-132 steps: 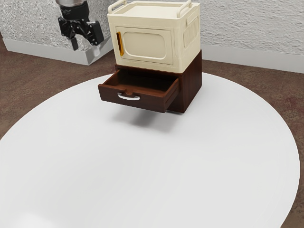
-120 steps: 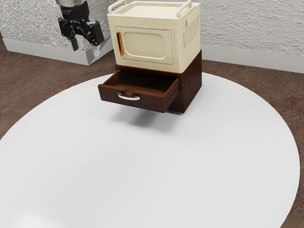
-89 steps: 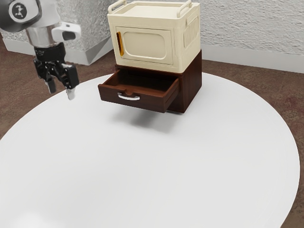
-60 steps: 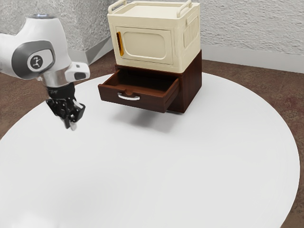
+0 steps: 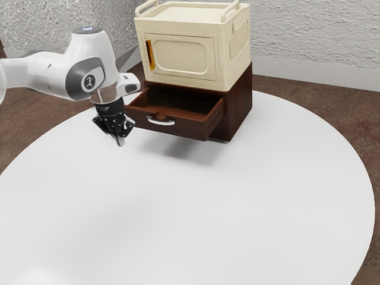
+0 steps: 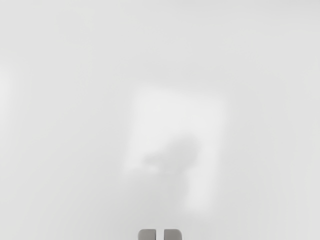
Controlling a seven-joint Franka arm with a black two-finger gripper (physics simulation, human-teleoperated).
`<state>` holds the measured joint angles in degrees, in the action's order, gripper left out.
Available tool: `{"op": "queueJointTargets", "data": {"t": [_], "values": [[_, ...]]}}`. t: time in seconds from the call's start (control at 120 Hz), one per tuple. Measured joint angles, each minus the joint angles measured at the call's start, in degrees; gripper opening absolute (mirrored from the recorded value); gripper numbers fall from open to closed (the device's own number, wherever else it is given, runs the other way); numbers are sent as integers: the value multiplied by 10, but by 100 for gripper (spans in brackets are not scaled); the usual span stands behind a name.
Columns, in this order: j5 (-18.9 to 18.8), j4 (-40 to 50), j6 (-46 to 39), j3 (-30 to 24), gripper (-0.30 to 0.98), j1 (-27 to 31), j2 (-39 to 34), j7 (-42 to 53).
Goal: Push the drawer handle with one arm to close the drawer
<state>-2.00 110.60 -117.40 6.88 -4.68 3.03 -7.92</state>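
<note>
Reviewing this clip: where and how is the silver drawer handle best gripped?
Probably by the middle of the silver handle, coming from in front of the pulled-out drawer, with the end effector closing above and below it: the slim, curved bar runs sideways across the drawer's front.

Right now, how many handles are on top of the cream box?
2: one handle on the cream box, toward the exterior view's left; another handle toward the exterior view's right.
</note>
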Motion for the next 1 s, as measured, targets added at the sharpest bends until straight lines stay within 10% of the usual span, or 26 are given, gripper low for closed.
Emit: {"op": "queueJointTargets", "data": {"t": [1.0], "values": [[62, -259, -12, -12, -10, 28, 251, 131]]}}
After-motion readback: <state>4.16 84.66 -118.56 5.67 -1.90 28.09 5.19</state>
